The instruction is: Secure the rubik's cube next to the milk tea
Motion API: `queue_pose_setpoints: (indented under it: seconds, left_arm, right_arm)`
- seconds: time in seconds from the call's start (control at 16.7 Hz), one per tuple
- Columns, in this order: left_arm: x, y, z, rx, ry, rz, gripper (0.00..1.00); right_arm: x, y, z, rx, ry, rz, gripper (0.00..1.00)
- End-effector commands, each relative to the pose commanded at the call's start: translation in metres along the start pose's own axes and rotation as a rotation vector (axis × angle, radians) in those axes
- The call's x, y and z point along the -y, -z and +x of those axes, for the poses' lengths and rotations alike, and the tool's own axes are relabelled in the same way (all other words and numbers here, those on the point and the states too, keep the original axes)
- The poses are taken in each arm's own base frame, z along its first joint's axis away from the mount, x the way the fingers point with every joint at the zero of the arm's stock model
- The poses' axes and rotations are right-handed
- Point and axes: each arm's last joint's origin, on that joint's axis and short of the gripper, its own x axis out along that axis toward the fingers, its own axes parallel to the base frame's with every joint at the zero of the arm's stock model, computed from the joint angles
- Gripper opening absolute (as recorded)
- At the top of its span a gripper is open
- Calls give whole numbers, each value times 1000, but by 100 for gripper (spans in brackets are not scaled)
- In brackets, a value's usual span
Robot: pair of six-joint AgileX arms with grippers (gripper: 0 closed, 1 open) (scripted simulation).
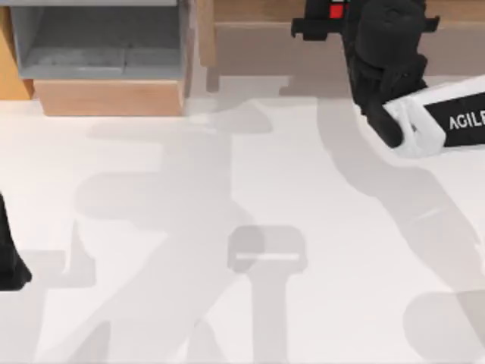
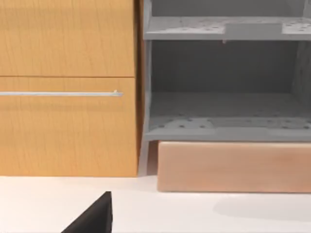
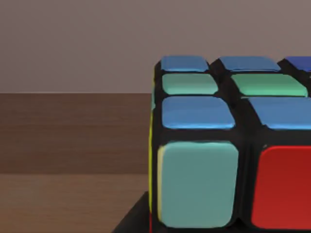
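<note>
The rubik's cube (image 3: 228,145) looms close in the right wrist view, with black edges, a blue and green upper face and a teal and a red square on the side facing me. From above only a red patch of the cube (image 1: 336,10) peeks out at the far wooden shelf. My right gripper (image 1: 330,20) reaches into that shelf and is shut on the cube, one black finger (image 3: 133,221) lying against its lower edge. The milk tea is out of view. My left arm (image 1: 9,262) is parked at the table's left edge.
A grey open shelf unit (image 1: 102,45) on a wooden base (image 1: 110,97) stands at the back left. Beside it is a wooden cabinet (image 2: 68,121) with a metal drawer handle (image 2: 60,93). The white tabletop (image 1: 242,227) lies in front.
</note>
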Motion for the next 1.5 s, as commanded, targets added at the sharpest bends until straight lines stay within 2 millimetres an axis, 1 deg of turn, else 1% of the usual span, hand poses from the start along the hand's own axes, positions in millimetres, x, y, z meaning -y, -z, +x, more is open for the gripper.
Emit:
queue_pose_setpoints:
  seconds: [0.12, 0.36, 0.42, 0.66, 0.9, 1.08, 1.2, 1.32, 1.5]
  left_arm:
    - [0, 0, 0, 0, 0, 0, 100]
    - [0, 0, 0, 0, 0, 0, 100]
    - [0, 0, 0, 0, 0, 0, 100]
    - [0, 0, 0, 0, 0, 0, 100]
    - [0, 0, 0, 0, 0, 0, 100]
    - [0, 0, 0, 0, 0, 0, 100]
    - [0, 0, 0, 0, 0, 0, 100]
    - [0, 0, 0, 0, 0, 0, 100]
    - [0, 0, 0, 0, 0, 0, 100]
  right_arm:
    - [0, -4, 0, 0, 0, 0, 0]
    - [0, -2, 0, -4, 0, 0, 0]
    - [0, -4, 0, -1, -4, 3, 0]
    - [0, -30, -2, 3, -52, 33, 0]
    - [-4, -61, -12, -63, -142, 63, 0]
    - [-7, -78, -27, -195, -219, 77, 0]
    - [-6, -82, -41, -333, -257, 79, 0]
    - [-2, -78, -59, -509, -276, 74, 0]
    - [10, -63, -91, -816, -258, 59, 0]
